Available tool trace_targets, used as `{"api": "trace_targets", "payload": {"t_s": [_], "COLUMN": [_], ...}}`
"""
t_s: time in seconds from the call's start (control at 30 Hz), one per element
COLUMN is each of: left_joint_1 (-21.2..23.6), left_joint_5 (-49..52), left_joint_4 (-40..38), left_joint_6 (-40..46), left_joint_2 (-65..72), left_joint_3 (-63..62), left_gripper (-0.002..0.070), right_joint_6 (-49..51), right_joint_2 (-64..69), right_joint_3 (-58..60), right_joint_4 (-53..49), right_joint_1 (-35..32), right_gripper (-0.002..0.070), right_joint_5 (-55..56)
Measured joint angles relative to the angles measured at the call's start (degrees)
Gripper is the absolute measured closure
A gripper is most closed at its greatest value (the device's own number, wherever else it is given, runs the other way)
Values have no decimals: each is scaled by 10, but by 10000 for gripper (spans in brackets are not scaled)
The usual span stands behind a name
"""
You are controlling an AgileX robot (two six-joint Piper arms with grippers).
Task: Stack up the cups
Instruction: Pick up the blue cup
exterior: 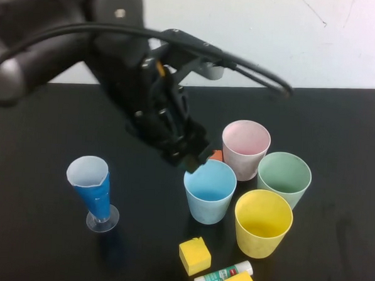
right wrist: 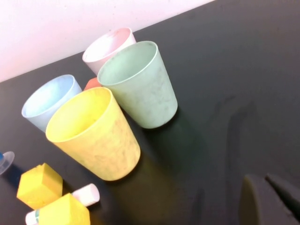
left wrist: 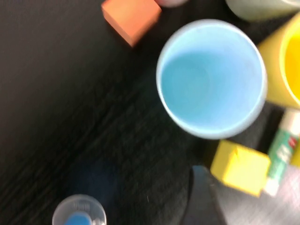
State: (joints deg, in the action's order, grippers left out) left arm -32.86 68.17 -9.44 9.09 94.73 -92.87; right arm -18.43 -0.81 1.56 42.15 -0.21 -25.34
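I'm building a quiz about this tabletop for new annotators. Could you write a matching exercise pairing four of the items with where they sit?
Things:
1. light blue cup
2. pink cup
3. yellow cup
4. blue-and-white conical cup

Places:
A. alone on the robot's left side
B. directly under the left end effector
C. nearest the glue stick
D. farthest back in the cluster

Pairs: 1-B, 2-D, 3-C, 4-A

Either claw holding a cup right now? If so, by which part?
Nothing is held. The left claw hovers over the light blue cup, which stands free on the table. The right claw, shut, is away from the cups, empty.
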Motion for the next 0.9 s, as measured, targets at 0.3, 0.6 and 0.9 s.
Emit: {"api": "trace_targets", "payload": {"t_s": [0.3, 0.6, 0.9], "left_joint_1": [0, 0, 0], "left_joint_5": [-13, -61, -36], "left_joint_4": [9, 13, 39], "left_joint_6": [-23, -23, -16], "left_joint_2": [120, 210, 216], "left_joint_3": [-59, -59, -90], "left_gripper": [235, 371, 653], "right_joint_6": [-27, -35, -36], "right_joint_2": [0, 0, 0], "right_joint_3": [0, 0, 0], "right_joint_4": [13, 15, 17], "right_joint_1": [0, 0, 0], "right_gripper": [678, 678, 678], "right_joint_5": [-1, -2, -2]}}
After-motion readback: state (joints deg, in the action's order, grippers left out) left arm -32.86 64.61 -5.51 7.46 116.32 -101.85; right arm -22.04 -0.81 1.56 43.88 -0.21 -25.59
